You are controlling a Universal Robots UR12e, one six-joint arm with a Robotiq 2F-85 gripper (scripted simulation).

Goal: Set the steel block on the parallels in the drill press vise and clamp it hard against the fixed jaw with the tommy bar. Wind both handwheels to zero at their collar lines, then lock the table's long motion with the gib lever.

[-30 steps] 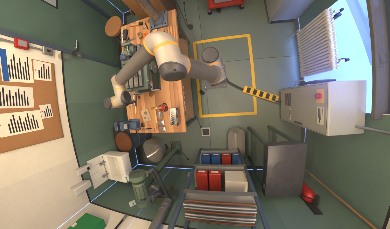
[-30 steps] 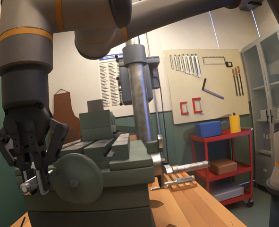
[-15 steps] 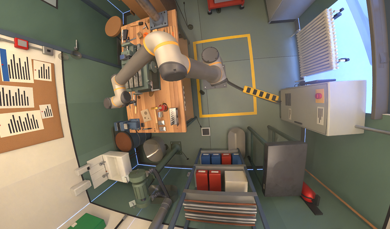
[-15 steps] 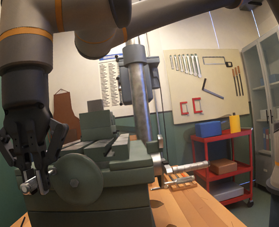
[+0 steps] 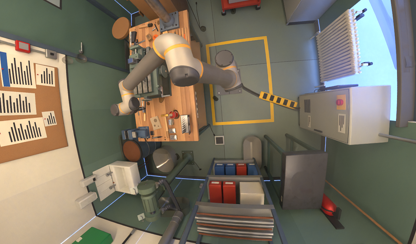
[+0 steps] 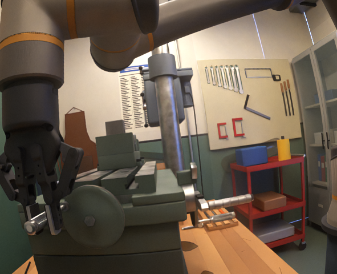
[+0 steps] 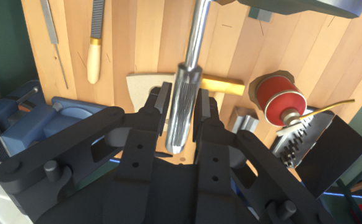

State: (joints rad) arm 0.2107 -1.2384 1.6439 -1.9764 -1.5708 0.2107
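My gripper (image 6: 41, 216) (image 7: 182, 103) hangs at the near end of the green cross table and has opened around the steel crank handle (image 6: 37, 222) (image 7: 182, 108) of the end handwheel (image 6: 92, 216), holding nothing. The knurled handle sticks out between the fingers. The green vise (image 6: 118, 150) sits on the slotted table top, with the grey steel block (image 6: 115, 127) standing in it. A second knurled handle (image 6: 232, 201) projects from the table's right side, toward the red cart.
The wooden bench edge (image 5: 136, 121) runs just below my wrist. On the bench lie a file (image 7: 94, 40), a red oil can (image 7: 280, 99), a blue bench vise (image 7: 15, 120) and a drill index (image 7: 294, 139). The drill press column (image 6: 167, 124) rises behind the table.
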